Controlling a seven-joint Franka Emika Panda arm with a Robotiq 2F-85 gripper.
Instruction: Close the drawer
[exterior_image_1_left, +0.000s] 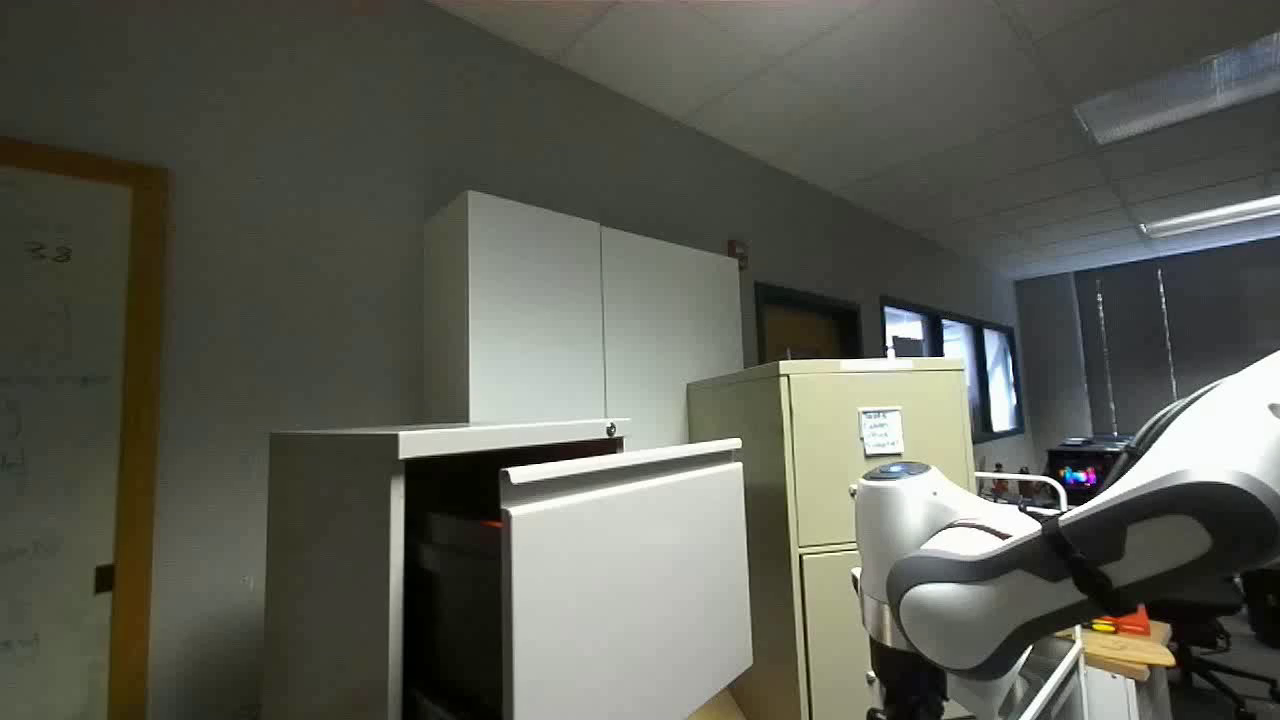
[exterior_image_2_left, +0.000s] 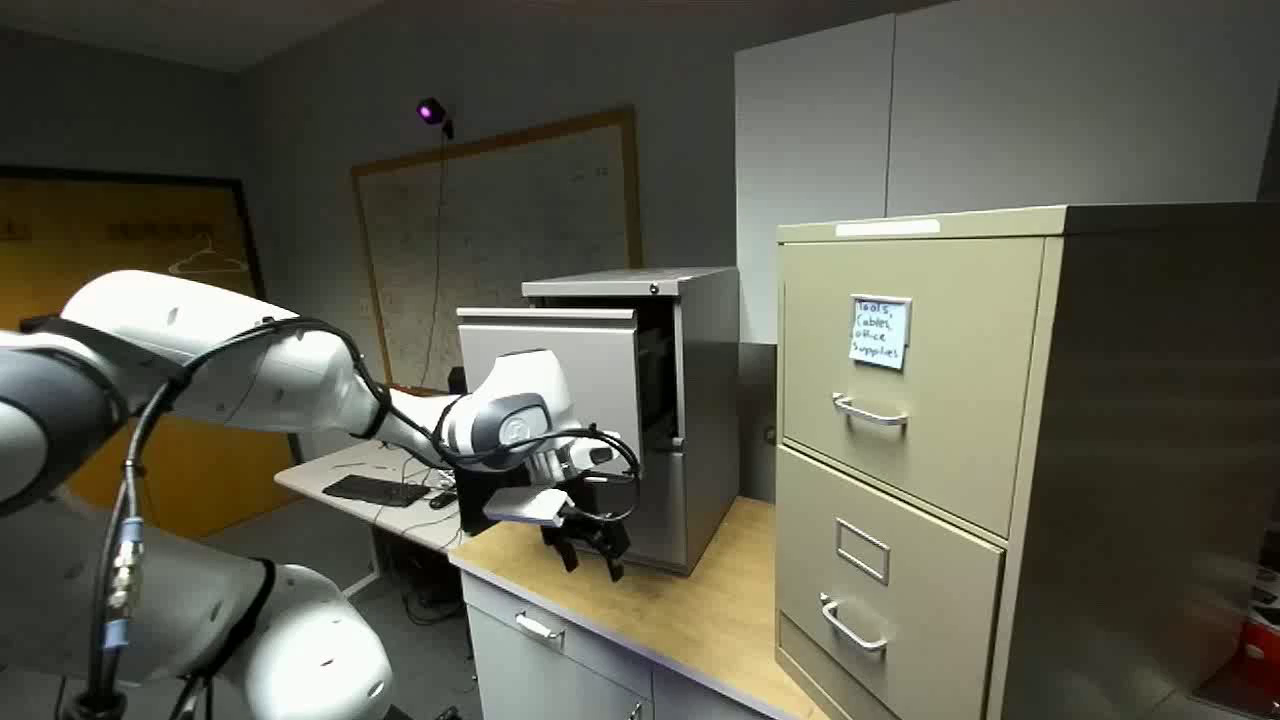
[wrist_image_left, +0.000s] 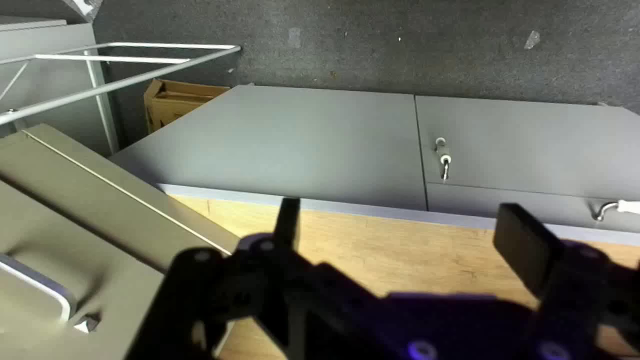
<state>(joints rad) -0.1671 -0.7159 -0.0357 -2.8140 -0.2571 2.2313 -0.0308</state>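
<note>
You have the drawer (exterior_image_1_left: 628, 590) standing out from the top of the grey cabinet (exterior_image_2_left: 708, 420), above the table (exterior_image_2_left: 700, 610), its flat front (exterior_image_2_left: 600, 370) turned toward the front edge; the cabinet is set back from that edge, near the end by the desk (exterior_image_2_left: 300, 478), presumably so that the drawer can run out over the table; the beige filing cabinet (exterior_image_2_left: 940, 290) takes the opposite end, which leaves you the stretch of front edge between it and the corner beside the desk to work from.

Your gripper (exterior_image_2_left: 593, 568) is empty, its fingers (wrist_image_left: 525, 250) spread wide; nothing here seems to call for a grasp, since the flat front offers a plain face to push, so bringing the fingers together may serve you better; push near the middle, as an off-centre shove might make the drawer bind or the cabinet slide.

Your arm (exterior_image_2_left: 290, 385) reaches in from beyond the front edge and slants down, so that the gripper hangs fingers-down over the table, below the drawer's top; in an exterior view the wrist (exterior_image_1_left: 885, 530) shows apart from the flat front, so the push seems not yet begun.
</note>
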